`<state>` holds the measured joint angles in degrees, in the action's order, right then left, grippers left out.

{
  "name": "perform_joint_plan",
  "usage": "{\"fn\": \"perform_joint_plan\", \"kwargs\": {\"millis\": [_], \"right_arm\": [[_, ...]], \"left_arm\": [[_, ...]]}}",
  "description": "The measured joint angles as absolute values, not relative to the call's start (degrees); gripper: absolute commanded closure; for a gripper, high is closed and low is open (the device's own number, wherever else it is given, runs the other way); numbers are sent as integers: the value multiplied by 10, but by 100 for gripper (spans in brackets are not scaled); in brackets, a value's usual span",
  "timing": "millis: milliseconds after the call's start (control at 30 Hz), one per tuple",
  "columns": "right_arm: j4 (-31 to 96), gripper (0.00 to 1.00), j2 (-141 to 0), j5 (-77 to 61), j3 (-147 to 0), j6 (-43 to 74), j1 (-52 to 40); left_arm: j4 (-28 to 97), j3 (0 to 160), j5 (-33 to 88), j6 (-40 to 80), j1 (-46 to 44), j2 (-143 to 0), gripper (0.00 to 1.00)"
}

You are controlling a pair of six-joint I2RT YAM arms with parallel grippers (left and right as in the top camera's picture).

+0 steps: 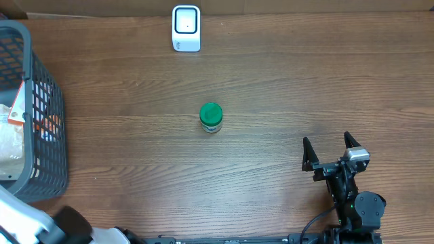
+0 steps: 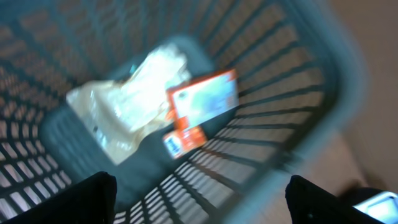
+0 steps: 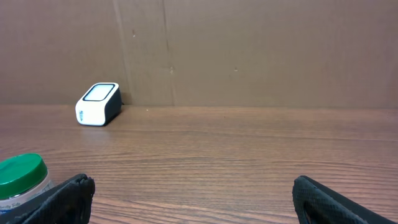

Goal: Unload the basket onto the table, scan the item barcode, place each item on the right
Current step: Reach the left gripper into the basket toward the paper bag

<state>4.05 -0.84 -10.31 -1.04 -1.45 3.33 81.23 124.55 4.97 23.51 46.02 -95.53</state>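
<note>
A small jar with a green lid (image 1: 211,117) stands upright mid-table; it also shows at the left edge of the right wrist view (image 3: 22,177). The white barcode scanner (image 1: 186,28) sits at the far edge, by the cardboard wall (image 3: 97,104). My right gripper (image 1: 327,140) is open and empty near the front right, well apart from the jar (image 3: 193,199). My left gripper (image 2: 199,205) hovers open over the basket (image 2: 336,93) with nothing between its fingers. Below it lie an orange-and-white box (image 2: 205,96) and a clear plastic bag (image 2: 130,102); this view is blurred.
The grey mesh basket (image 1: 41,135) takes up the table's left edge. Part of the left arm (image 1: 27,224) shows white at the front left corner. Bare wood lies between jar, scanner and right gripper.
</note>
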Motion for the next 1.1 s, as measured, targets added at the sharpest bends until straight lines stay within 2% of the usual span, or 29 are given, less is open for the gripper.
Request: {"fn": "perform_joint_plan", "kwargs": {"millis": [167, 267, 433, 700, 833, 1100], "right_arm": [[40, 0, -8, -103, -10, -15, 33], [41, 0, -8, -103, -10, -15, 33], [41, 0, -8, -103, -10, -15, 33], [40, 0, -8, -103, -10, -15, 33], [40, 0, -8, -103, -10, -15, 33], [41, 0, -8, -103, -10, -15, 33]], "left_arm": [[811, 1187, 69, 231, 493, -1038, 13], [801, 1149, 64, 225, 500, -1068, 18], [760, 1072, 10, 221, 507, -1080, 18], [635, 959, -51, 171, 507, -1081, 10], [541, 927, -61, 120, 507, -1081, 3], [399, 867, -67, -11, 507, -1081, 0]]}}
